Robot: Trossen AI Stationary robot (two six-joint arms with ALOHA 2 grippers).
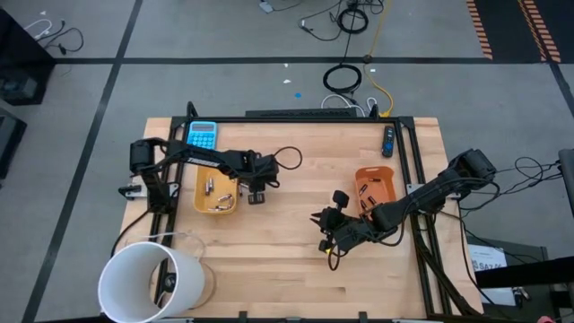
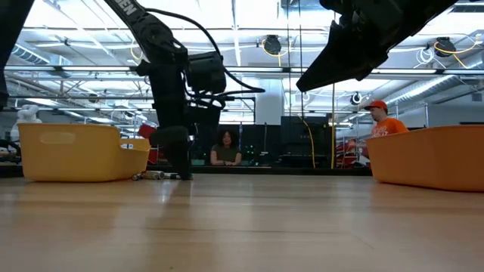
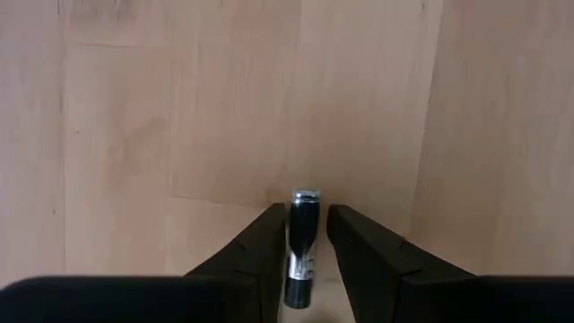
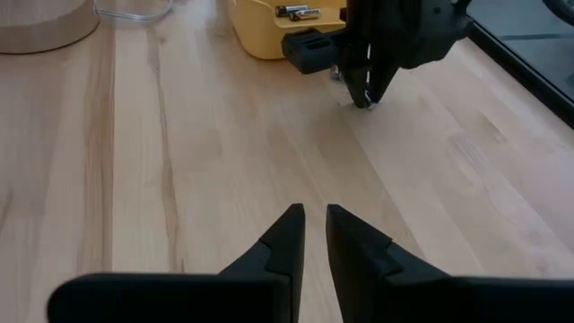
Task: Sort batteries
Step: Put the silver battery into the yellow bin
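My left gripper (image 1: 257, 193) points down at the table just right of the yellow tray (image 1: 198, 188), closing on a dark slim battery (image 3: 302, 244). The right wrist view shows that gripper (image 4: 366, 97) close above the wood. Several batteries (image 1: 218, 193) lie inside the yellow tray, and a few more (image 2: 155, 175) rest on the table beside it. My right gripper (image 1: 321, 224) hovers over the middle of the table, left of the orange tray (image 1: 359, 175), shut (image 4: 315, 224) and holding nothing. My left gripper has the dark battery between its two fingers (image 3: 269, 242), coming from above and pointing down. The battery lies along the fingers, with its silvery capped end (image 3: 305, 196) sticking out past their tips. Whether that end touches the table does not show.
A blue calculator (image 1: 203, 135) lies at the far left of the table. A big white cylinder (image 1: 148, 278) stands at the near left corner. A small dark object (image 1: 388, 141) sits near the far right. Bare wood lies between the trays. Two people (image 2: 225, 147) (image 2: 382, 125) are beyond the table.
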